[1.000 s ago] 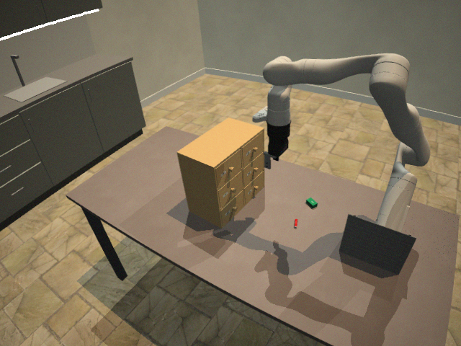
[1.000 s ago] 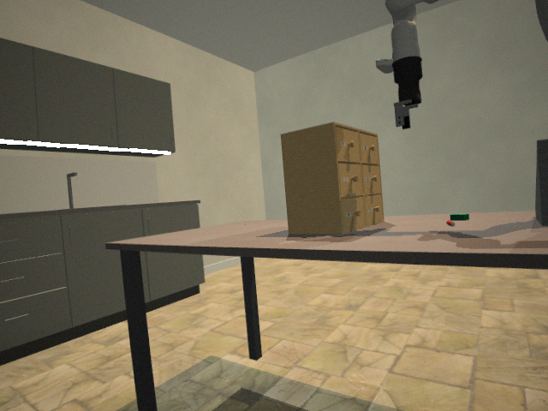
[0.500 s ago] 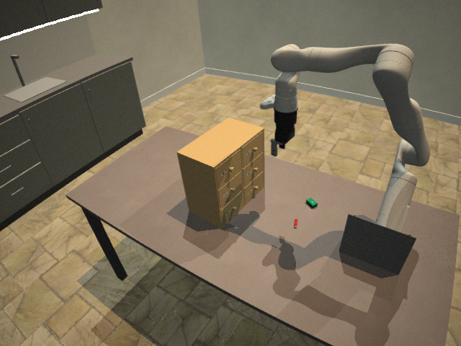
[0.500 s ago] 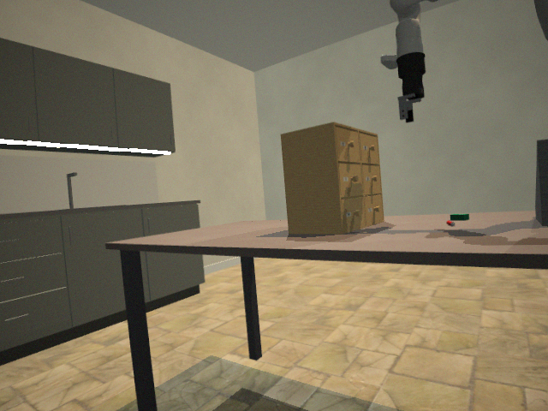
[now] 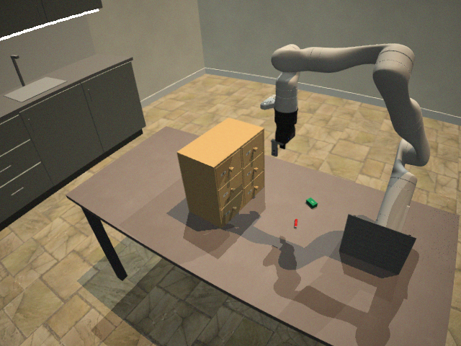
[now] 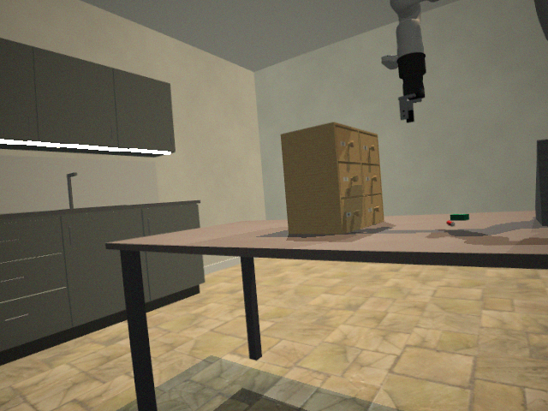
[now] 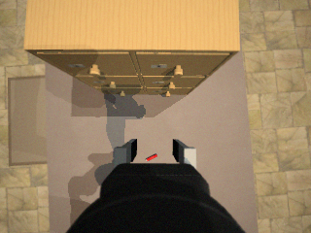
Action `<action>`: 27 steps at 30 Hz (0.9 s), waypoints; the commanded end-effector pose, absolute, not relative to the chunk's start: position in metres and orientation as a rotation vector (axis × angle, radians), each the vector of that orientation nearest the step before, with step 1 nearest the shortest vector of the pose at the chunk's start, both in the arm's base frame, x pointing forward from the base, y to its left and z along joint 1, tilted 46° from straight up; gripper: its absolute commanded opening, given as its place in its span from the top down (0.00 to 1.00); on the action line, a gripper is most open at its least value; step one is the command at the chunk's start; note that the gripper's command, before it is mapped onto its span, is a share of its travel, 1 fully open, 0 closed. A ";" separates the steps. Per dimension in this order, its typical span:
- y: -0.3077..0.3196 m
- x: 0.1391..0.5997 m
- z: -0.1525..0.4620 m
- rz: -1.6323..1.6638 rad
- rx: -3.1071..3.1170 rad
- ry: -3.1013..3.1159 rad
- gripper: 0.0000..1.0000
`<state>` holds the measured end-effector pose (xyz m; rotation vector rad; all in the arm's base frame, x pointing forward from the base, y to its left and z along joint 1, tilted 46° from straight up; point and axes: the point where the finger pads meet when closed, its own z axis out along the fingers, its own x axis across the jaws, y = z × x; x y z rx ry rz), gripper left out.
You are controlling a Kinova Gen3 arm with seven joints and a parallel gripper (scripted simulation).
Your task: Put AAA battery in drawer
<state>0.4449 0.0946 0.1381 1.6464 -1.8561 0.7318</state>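
Gripper: the gripper (image 5: 278, 147) is seen pointing straight down, high above the table (image 5: 156, 174), just off the chest's front top edge; the jaws are spread wide and nothing is held between them.
Fingers: in the wrist view both fingers are shown apart, with table top and the red battery between them.
Chest: the small chest (image 5: 220, 143) is seen upright on the table, with six drawers in two columns of three; all fronts appear flush with the chest's face.
Drawer labels: small tags are seen beside the knobs, but the letters are too small to be read, so drawer B cannot be told from the others.
AAA battery: the red battery (image 5: 295, 223) is seen lying flat on the table, at about 4 o'clock from the chest in the top view and well apart from it; in the wrist view it is framed between the fingers, far below them.
Green block: a small green block (image 5: 312, 202) is seen on the table, near the battery at about 1 o'clock from it, not touching.
Arm base: a dark box (image 5: 376, 244) is seen at the foot of the arm (image 5: 394, 74), at 3 o'clock from the battery.
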 end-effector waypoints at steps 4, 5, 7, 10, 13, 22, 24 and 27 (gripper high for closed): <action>0.093 0.444 0.142 0.740 1.650 -1.847 0.00; 0.093 0.444 0.141 0.741 1.651 -1.847 0.00; 0.093 0.444 0.141 0.744 1.653 -1.847 0.00; 0.093 0.444 0.141 0.749 1.656 -1.846 0.00; 0.093 0.444 0.141 0.755 1.659 -1.845 0.00; 0.091 0.445 0.140 0.773 1.670 -1.844 0.00; 0.091 0.446 0.140 0.780 1.674 -1.843 0.00; 0.090 0.446 0.139 0.790 1.680 -1.842 0.00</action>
